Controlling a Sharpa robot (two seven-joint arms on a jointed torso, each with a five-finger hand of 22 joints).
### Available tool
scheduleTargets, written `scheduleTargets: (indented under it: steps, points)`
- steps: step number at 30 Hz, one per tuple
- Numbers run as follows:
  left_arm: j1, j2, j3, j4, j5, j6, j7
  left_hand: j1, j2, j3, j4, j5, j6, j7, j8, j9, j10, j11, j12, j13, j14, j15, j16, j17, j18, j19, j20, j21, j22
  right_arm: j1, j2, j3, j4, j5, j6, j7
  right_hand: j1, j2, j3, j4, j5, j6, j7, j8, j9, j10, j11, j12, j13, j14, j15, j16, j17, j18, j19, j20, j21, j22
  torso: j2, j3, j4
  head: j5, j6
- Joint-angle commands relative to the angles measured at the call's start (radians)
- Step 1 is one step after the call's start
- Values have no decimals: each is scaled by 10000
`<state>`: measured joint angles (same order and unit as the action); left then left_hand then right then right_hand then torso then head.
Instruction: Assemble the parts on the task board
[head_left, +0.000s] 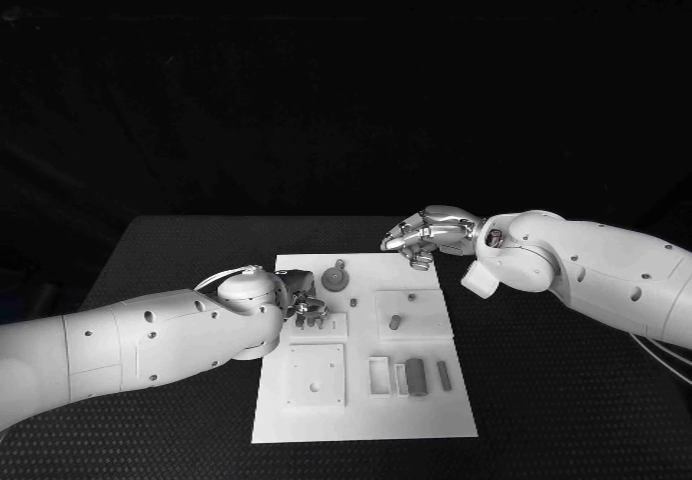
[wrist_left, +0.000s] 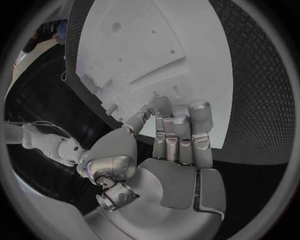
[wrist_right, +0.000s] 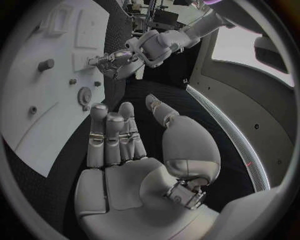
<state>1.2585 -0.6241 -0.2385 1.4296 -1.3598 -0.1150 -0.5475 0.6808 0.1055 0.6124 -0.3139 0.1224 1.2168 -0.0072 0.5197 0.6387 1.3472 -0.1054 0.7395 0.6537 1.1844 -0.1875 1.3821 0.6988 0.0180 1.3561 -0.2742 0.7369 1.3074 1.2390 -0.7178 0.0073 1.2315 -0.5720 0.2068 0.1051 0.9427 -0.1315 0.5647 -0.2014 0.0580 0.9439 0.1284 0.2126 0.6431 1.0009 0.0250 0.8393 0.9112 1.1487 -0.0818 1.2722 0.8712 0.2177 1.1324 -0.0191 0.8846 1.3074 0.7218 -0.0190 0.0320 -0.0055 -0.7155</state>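
Observation:
The white task board lies mid-table. On it are a grey gear-like part, a peg in a square plate, and grey bars beside slots. My left hand hovers over the board's left side above a small raised block. In the left wrist view my left hand has bent fingers, with the thumb tip meeting one fingertip over the board; I cannot tell if a part is between them. My right hand hangs above the board's far right corner, and in its wrist view my right hand holds nothing.
A larger square plate with small holes sits on the board's near left. The black table surrounds the board on all sides. In the right wrist view the left hand reaches over the board near the gear.

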Motion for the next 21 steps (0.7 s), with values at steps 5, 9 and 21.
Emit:
scheduleTargets:
  steps: [5,9,21]
  points:
    - [-15,35,8,-4,-132,246,53,91,-81,692,600,-59,-4,-29,31,-49,23,-15,45,12,75,-185,54,17,447,-52,-30,19,225,-1,6,4,12,-60,30,124,-94,41,-9,-22,-38,28,73,-43,10,-83,8,-20,-16,-97,-5,-44,-13,441,-78,-21,-58,171,-3,6,5,-28,-17]
    - [-26,53,8,-9,-269,331,34,120,-84,723,582,-40,-7,-31,37,-44,22,-18,50,16,75,-188,58,18,454,-54,-33,30,224,-1,6,4,14,-59,31,123,-98,40,-10,-20,-38,26,73,-43,10,-85,8,-19,-19,-99,-4,-45,-13,441,-79,-19,-59,170,-1,1,3,-21,-27]
    - [-70,69,8,-16,-233,383,64,149,-84,761,554,84,-4,-35,56,-30,26,-22,68,30,80,-192,73,23,459,-52,-29,64,225,-1,12,4,12,-59,63,109,-104,40,-9,-19,-38,22,75,-45,10,-94,10,-16,-27,-106,-2,-46,-13,441,-83,-17,-64,170,-1,-2,7,-42,-64]
